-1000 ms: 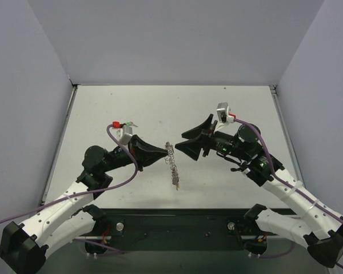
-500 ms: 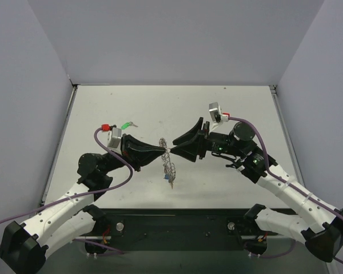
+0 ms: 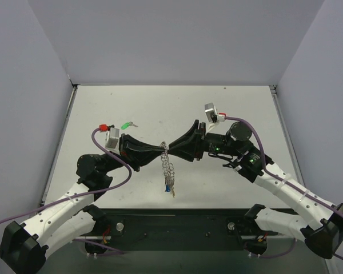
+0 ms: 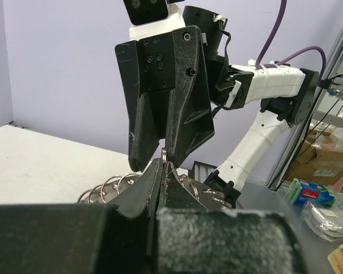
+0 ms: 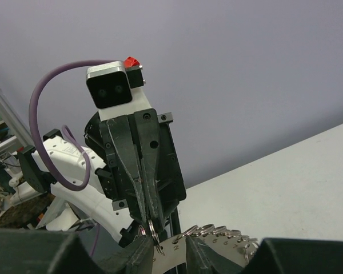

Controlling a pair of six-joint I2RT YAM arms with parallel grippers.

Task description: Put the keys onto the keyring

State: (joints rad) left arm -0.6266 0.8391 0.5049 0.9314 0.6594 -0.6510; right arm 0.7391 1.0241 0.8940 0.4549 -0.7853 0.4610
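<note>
- The left gripper (image 3: pixel 159 149) reaches in from the left to the middle of the table (image 3: pixel 228 103), with its tips pointing right.
- Its jaws are pressed together. In the left wrist view no gap shows between the two black fingers (image 4: pixel 143 191).
- The left gripper is clamped on the keyring (image 3: pixel 167 165), pinching the top of the coiled silvery rim.
- The keyring hangs down from that pinch point toward the near edge, in the gap between the two arms. The overhead view does not show whether its lower end touches the table.
- A small cluster of keys (image 3: pixel 170 186) dangles at the near end of the keyring. One has a blue head and a yellowish one sits just below it.
- The right gripper (image 3: pixel 172 149) comes in from the right, tip to tip with the left gripper at the top of the keyring.
- In the right wrist view its two fingers stand a little apart, with a flat silvery tab (image 5: pixel 172 249) lying in the gap. I cannot tell whether the pads press on it.
- Seen from the left wrist, the right gripper's fingers leave only a thin slit, and a small loop of the rim sits at their tips.
- A green key (image 3: pixel 126 124) lies alone on the table, to the far left of the meeting point and just beyond the left wrist. It is well apart from the keyring.
</note>
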